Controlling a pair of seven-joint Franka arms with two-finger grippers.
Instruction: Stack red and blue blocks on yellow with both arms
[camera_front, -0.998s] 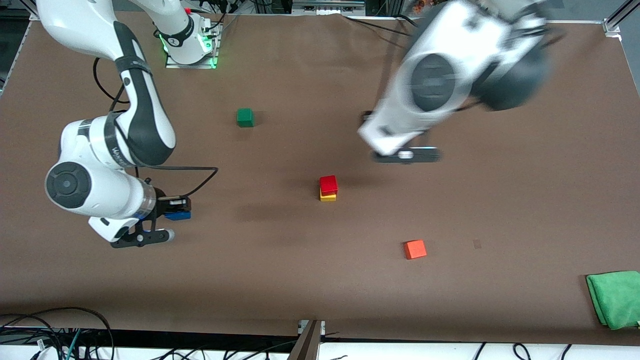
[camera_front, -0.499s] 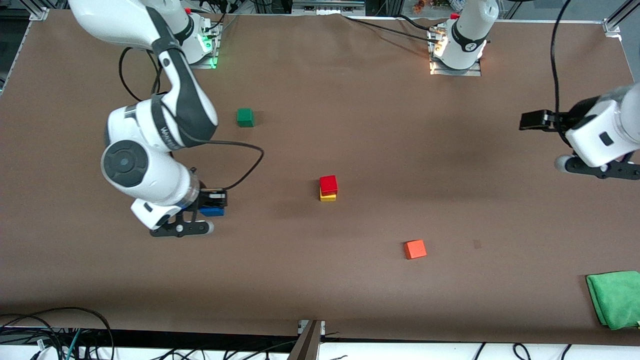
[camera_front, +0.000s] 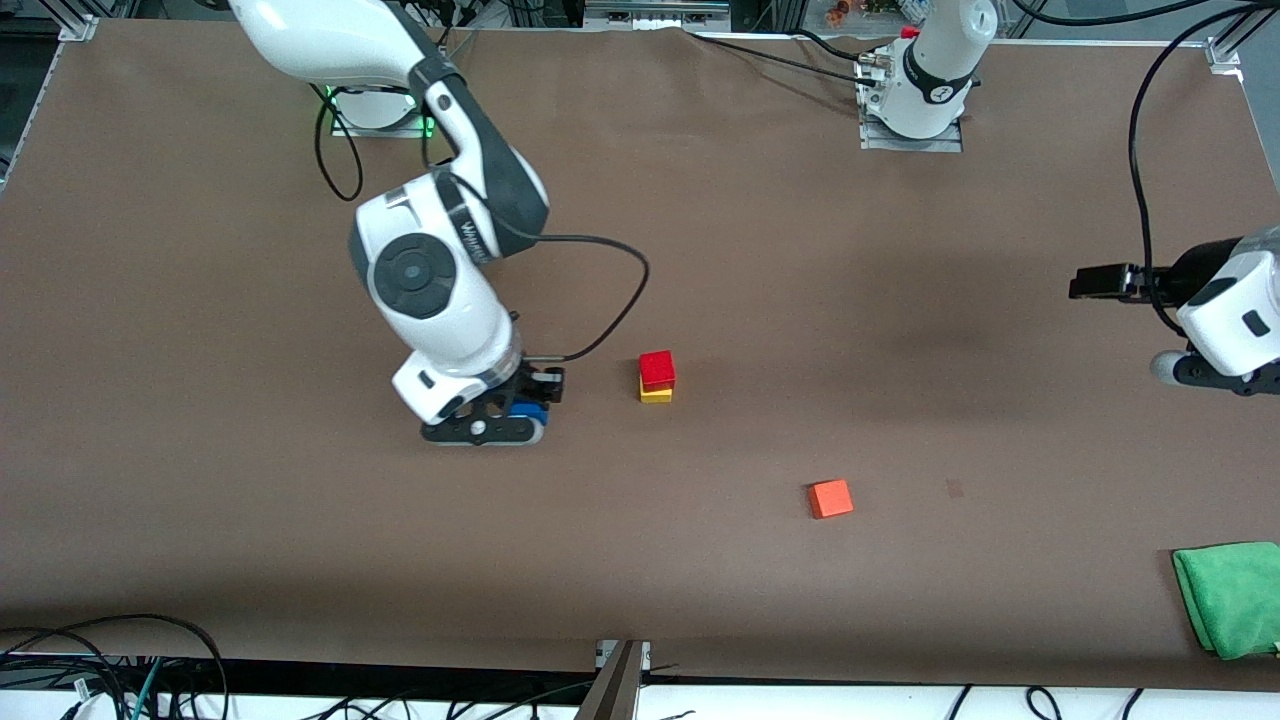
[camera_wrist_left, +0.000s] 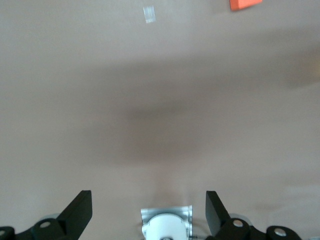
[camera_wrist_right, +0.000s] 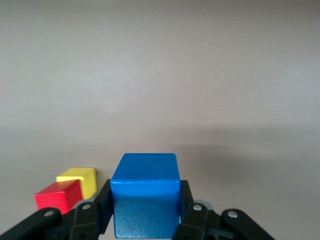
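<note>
Brown paper-like table (camera_front: 760, 560), carrying a red block (camera_front: 657, 368) stacked squarely on the yellow block (camera_front: 656, 393) near the middle. Clamped between the fingers of the right gripper (camera_front: 528, 404): the blue block (camera_wrist_right: 145, 192), hanging over bare table just beside the two-cube stack, toward the right arm's end. Seen from the right wrist camera, red cube (camera_wrist_right: 59, 195) and yellow cube (camera_wrist_right: 80, 180) low at the edge, blue cube filling the gap between the black jaws. Printed lettering on the dark band of the right arm (camera_front: 440, 250), probably a maker's mark, too small to read.

Moving over the left arm's end of the table, well apart from the stack: left gripper (camera_front: 1085, 283), jaws spread wide and holding nothing; both fingertips (camera_wrist_left: 80, 210) visible in the left wrist view with a white arm base between them. Orange cube (camera_front: 830, 498) nearer the front camera than the stack, also caught at the rim of the left wrist view. Green cloth (camera_front: 1228, 595) folded at the table's corner by the left arm's end
</note>
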